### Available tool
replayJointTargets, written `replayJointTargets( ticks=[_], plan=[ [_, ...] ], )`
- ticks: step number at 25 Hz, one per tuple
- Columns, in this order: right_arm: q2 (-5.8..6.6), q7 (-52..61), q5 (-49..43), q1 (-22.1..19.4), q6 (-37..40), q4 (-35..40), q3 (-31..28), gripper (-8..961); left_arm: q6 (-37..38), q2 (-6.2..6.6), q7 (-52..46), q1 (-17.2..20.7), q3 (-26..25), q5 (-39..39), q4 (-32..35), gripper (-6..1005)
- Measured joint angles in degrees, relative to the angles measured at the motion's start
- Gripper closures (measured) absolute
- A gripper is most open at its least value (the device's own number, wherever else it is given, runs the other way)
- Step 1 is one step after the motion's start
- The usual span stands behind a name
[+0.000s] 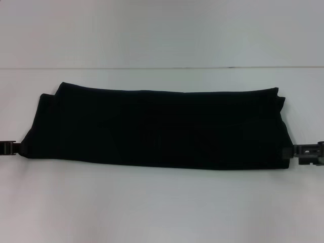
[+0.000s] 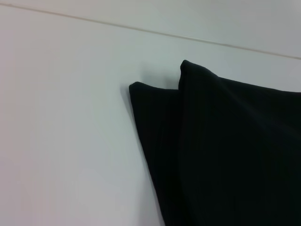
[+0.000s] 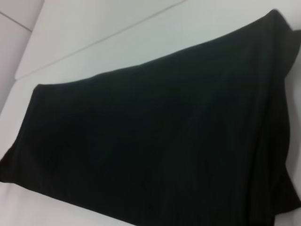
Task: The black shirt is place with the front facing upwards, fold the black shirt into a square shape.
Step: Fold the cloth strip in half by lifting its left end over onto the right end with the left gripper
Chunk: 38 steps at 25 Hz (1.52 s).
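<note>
The black shirt (image 1: 157, 126) lies on the white table, folded into a long band that runs from left to right. No lettering or label shows on it. My left gripper (image 1: 18, 148) is at the band's near left corner, right against the cloth. At the near right corner my right gripper (image 1: 296, 152) also meets the cloth. In the left wrist view, two layered corners of the black shirt (image 2: 225, 150) stick out over the table. The right wrist view looks along the black shirt (image 3: 155, 136) from its right end.
The white table (image 1: 162, 207) stretches in front of the shirt and behind it. A thin seam line (image 1: 162, 68) crosses the surface behind the shirt.
</note>
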<state>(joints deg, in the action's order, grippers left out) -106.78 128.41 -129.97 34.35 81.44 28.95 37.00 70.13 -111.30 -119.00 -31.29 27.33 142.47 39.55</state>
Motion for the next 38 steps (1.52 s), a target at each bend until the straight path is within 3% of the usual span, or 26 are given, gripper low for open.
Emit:
replayJointTargets(
  ticks=[7,13,29,38],
  plan=[
    [-2.36,-1.13,-2.33,1.38,-3.96,-0.12,0.44,144,0.09,-0.13,0.00,0.00,0.20,0.00,0.00,985],
    [-2.96,-1.44,-2.39,1.53,-4.66,0.20,0.61,185,0.29,-0.22,0.00,0.00,0.27,0.00,-0.03,979],
    [-3.41,-6.67,-2.04,-0.45,-4.96,0.55,-0.40,885,0.00,-0.48,0.04,0.01,0.26,0.00,-0.34,963],
    [-3.44,-9.48,-2.01,-2.09,-3.84,0.58,-3.71,931,0.12,-0.30,0.01,0.90,-0.93,-0.44,-0.08,954]
  ],
)
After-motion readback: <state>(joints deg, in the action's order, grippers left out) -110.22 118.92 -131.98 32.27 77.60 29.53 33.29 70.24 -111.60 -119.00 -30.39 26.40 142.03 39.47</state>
